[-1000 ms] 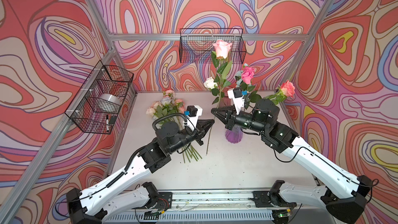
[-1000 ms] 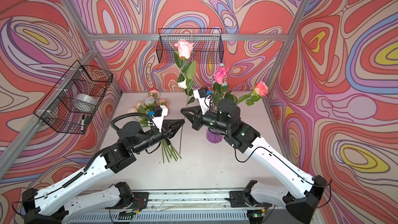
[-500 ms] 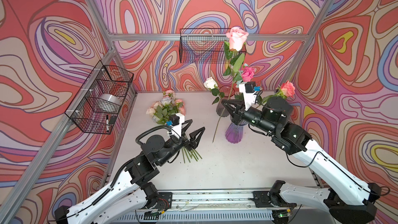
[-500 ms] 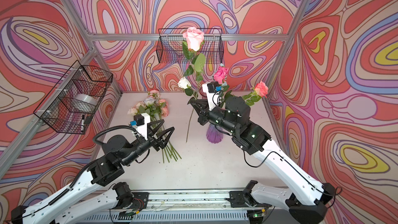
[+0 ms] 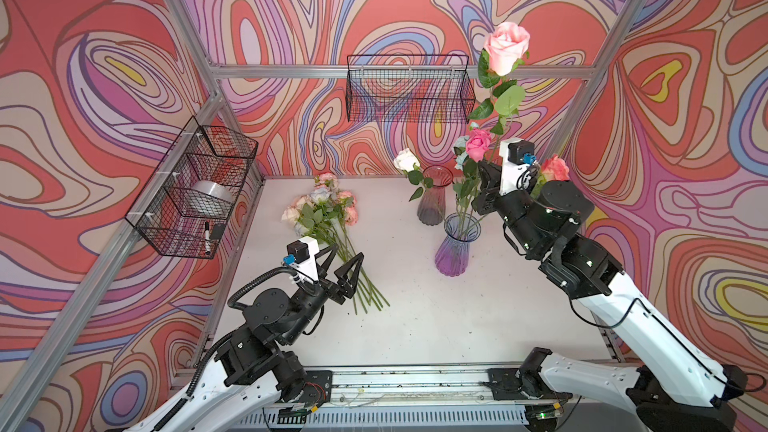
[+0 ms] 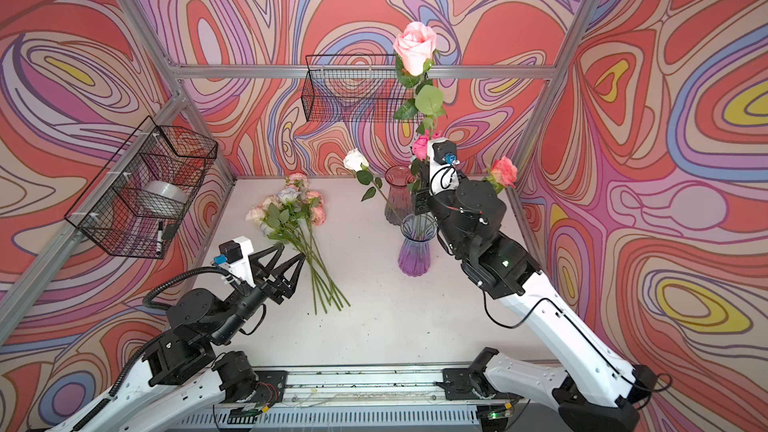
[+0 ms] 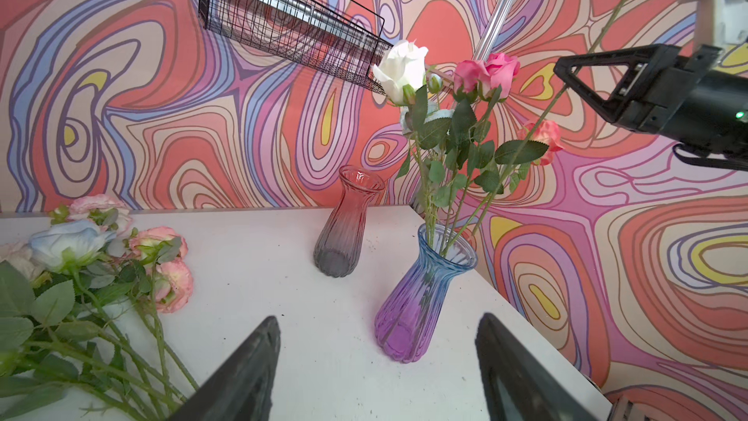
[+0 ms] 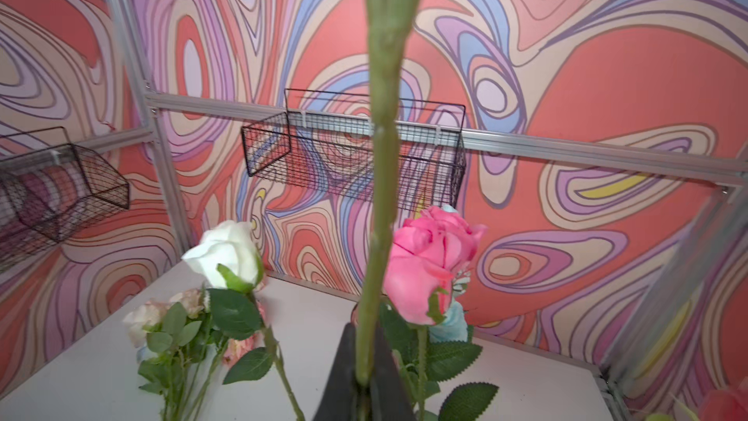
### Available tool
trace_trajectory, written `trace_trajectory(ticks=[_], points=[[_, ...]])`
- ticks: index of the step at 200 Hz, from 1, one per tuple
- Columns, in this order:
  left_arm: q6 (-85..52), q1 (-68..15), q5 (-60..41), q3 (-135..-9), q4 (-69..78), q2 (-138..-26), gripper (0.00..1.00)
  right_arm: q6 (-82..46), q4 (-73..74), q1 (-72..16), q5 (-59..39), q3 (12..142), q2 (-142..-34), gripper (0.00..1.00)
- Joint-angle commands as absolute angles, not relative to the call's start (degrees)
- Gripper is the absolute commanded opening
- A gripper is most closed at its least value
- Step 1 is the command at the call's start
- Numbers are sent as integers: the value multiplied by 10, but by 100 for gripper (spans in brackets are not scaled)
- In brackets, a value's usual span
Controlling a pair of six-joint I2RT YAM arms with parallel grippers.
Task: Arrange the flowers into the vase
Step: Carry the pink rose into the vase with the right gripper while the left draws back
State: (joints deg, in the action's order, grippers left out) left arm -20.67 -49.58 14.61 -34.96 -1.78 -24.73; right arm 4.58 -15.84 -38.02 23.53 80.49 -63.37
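Swirl-patterned walls box in your white counter (image 5: 415, 326). Your right pincer (image 5: 485, 171) is clamped on the stem of a pale pink rose (image 5: 507, 47), just above the purple vase (image 5: 453, 251). The bloom stands high over the vase and the stem slants down toward its mouth (whether the tip is inside, I cannot tell). Other roses stand in that vase. Your left pincer (image 5: 344, 254) hangs wide and empty, left of the vase, over the stems of the loose flowers (image 5: 328, 209) lying on the counter.
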Motion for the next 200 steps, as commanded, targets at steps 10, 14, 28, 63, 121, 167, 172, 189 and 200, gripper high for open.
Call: trace_trajectory(ticks=[10,14,28,63,121,167,172,189,200], points=[[-220,-499,153,-338,-39,-236,76,17,-152,-342,231,768,-637,0],[-220,-499,153,-338,-39,-234,76,13,-153,-338,227,766,-638,0],[-221,-499,153,-335,-41,-230,76,1,-151,-323,212,753,-640,0],[-219,-499,153,-335,-46,-226,76,-22,-141,-306,187,720,-645,0],[-221,-499,151,-336,-47,-239,76,-45,-140,-306,165,667,-642,1],[-219,-499,152,-344,-48,-255,77,-62,-146,-305,168,651,-635,26],[-220,-498,152,-346,-51,-257,77,-62,-147,-305,166,649,-634,28],[-222,-499,151,-346,-53,-262,77,-64,-155,-306,161,651,-632,30],[-222,-499,151,-343,-49,-265,76,-68,-154,-305,160,646,-626,30]])
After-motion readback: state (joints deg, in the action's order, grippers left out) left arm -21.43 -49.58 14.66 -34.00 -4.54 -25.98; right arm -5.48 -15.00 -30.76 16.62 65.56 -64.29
